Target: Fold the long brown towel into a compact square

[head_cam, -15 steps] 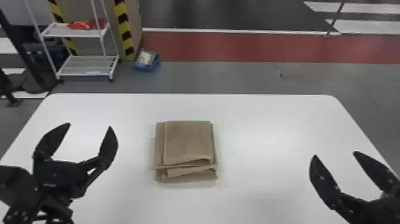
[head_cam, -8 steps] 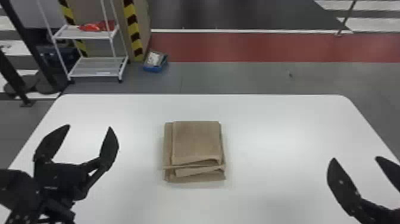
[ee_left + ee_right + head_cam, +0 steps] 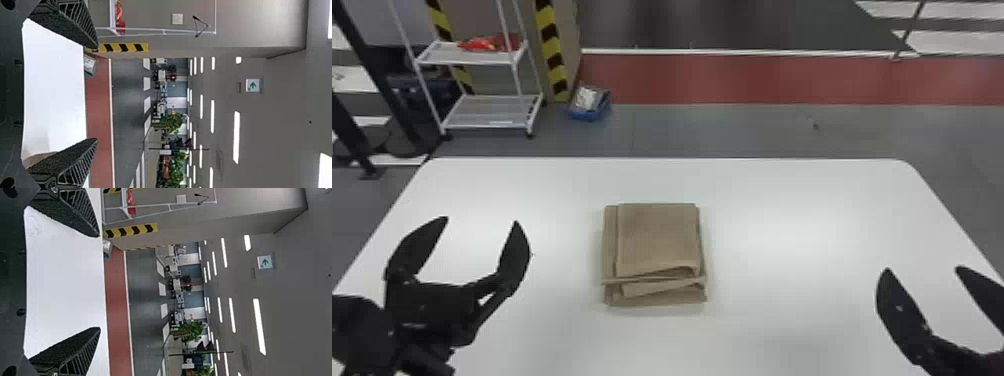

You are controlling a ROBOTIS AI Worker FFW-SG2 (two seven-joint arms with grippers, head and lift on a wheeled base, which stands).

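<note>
The brown towel [image 3: 658, 240] lies folded into a small stacked square on the white table, its layered edges on the near side and a narrow strip of lower layer along its left. To its left, apart from it, my left gripper [image 3: 477, 225] stands open and holds nothing. My right gripper [image 3: 922, 270], also open, is well to the towel's right near the table's right side. In the left wrist view, a bit of the towel [image 3: 37, 158] shows beside one finger of the left gripper [image 3: 97, 93]. The right gripper [image 3: 100, 282] has bare table between its spread fingers.
The white table [image 3: 797, 220] extends around the towel, with rounded far corners. Beyond it on the floor stand a white wire shelf [image 3: 492, 112] and a blue bin [image 3: 589, 104], at the back left.
Across the head view the towel, table and background first shifted right, then slightly left. My right gripper moved rightward overall in that view; the left barely moved. The towel's folds look the same.
</note>
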